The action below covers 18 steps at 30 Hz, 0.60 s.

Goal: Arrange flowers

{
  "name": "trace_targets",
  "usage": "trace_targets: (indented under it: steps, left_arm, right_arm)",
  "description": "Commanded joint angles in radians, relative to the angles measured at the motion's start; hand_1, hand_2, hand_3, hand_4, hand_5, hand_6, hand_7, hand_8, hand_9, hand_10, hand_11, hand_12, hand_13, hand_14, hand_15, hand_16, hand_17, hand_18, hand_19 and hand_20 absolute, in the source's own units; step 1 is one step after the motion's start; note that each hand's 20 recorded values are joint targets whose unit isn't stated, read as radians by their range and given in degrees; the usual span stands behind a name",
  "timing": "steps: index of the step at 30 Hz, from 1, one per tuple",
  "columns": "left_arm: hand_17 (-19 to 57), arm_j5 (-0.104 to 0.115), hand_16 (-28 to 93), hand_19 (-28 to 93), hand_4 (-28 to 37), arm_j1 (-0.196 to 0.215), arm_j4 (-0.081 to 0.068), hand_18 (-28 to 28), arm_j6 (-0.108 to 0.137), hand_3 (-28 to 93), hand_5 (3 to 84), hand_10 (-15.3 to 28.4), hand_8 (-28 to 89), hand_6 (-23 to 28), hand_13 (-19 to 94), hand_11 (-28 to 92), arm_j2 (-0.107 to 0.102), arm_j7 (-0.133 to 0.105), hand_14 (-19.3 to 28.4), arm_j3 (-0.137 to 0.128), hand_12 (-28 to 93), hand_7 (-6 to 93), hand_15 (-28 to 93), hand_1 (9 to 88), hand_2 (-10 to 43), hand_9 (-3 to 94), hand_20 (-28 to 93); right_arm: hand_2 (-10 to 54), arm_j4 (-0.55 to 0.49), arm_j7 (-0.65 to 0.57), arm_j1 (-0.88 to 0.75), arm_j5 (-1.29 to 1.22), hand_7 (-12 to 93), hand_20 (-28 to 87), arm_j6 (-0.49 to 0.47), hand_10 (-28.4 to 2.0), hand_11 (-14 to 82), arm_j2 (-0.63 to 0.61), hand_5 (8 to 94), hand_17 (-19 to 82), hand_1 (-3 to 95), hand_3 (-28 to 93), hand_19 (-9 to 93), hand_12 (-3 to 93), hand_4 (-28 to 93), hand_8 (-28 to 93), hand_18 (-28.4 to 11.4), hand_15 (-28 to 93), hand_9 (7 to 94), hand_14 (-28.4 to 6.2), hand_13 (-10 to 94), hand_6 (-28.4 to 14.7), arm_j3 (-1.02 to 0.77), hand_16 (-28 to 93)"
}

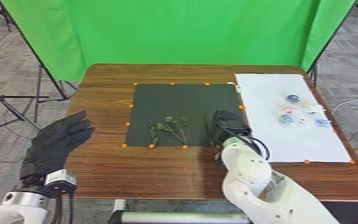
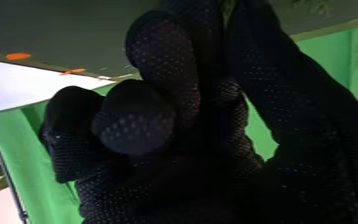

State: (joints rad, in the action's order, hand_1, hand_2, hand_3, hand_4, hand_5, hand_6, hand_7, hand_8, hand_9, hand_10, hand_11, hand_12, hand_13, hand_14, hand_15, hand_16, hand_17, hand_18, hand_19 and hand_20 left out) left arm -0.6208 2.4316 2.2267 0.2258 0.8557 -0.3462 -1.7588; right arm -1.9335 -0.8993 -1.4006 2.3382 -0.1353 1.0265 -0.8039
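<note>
Right hand [image 1: 228, 122] at the dark mat's [image 1: 167, 95] right edge, near the white sheet [image 1: 269, 90].
I can't tell if it's clamping anything; green sprigs [image 1: 169, 128] lie on the mat, bare table [image 1: 100, 125] separating that from my straight-fingered left hand [image 1: 55, 142].

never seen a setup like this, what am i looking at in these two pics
This is a robot with two white arms, each ending in a hand in a black glove. The head view looks forward and down over a brown wooden table. The right wrist view is a close look along the right hand.

On the table are a dark mat with leafy green stems and, to its right, a white sheet with small blue, pink and pale flower heads.

The left hand is open and holds nothing. A bit of greenery shows by the right hand, but I can't tell whether it is held.
</note>
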Motion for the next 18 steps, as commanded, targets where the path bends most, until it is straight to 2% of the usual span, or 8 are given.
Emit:
trace_targets:
  steps: [1,4,8,15,18]
  left_arm:
    - [-10.0,-0.003,-14,59,-20.7,0.019,0.007,21.7,-0.003,82,42.2,21.1,-10,11.8,22,34,0.010,0.005,26.8,-0.001,10,17.6,61,26.6,4.9,36.5,6]
    - [-10.0,-0.002,-14,59,-20.7,0.024,0.009,21.7,-0.003,82,42.2,21.1,-10,11.8,22,34,0.011,0.002,26.8,0.000,10,17.5,61,26.7,4.9,36.5,5]
    - [-10.0,-0.005,-14,59,-20.7,0.026,0.012,21.7,-0.005,82,42.2,21.1,-10,11.8,22,34,0.018,0.014,26.8,-0.004,10,17.5,61,26.7,4.9,36.5,5]
    - [-10.0,-0.005,-14,59,-20.7,0.029,0.015,21.7,-0.001,82,42.2,21.1,-10,11.8,22,34,0.024,0.017,26.9,-0.001,10,17.5,61,26.7,4.9,36.5,5]
    - [-10.0,-0.009,-14,59,-20.7,0.027,0.015,21.6,-0.002,82,42.2,21.0,-10,11.8,22,34,0.026,0.021,26.9,-0.002,10,17.6,61,26.6,4.8,36.5,5]
  right_arm:
    - [-6.3,-0.005,-0.014,0.023,0.010,25,38,0.031,-16.1,52.1,-0.027,80.2,63,39.3,75,93,25.8,-23,11,-15.0,74,78.1,-9.6,79,-5.6,-0.018,24]
    - [-4.4,-0.006,-0.014,0.028,0.008,26,40,0.046,-16.3,52.4,-0.036,79.4,62,36.6,76,93,25.8,-22,3,-16.0,74,77.6,-9.8,79,-5.7,-0.041,24]
    - [-3.6,-0.025,-0.011,0.029,0.002,27,40,0.051,-16.8,52.5,-0.050,78.7,62,35.2,76,93,25.9,-21,-7,-16.2,75,76.9,-9.9,79,-5.9,-0.069,24]
    - [-3.4,-0.052,0.009,0.016,0.020,27,40,0.079,-17.2,52.5,-0.084,78.4,62,33.1,76,93,25.7,-21,-8,-16.1,75,76.1,-10.2,78,-6.5,-0.105,24]
    - [-2.9,-0.045,0.064,-0.007,0.026,27,39,0.087,-18.8,50.3,-0.125,75.8,58,32.6,76,93,24.7,-21,-8,-17.5,75,73.4,-11.1,75,-7.1,-0.152,24]
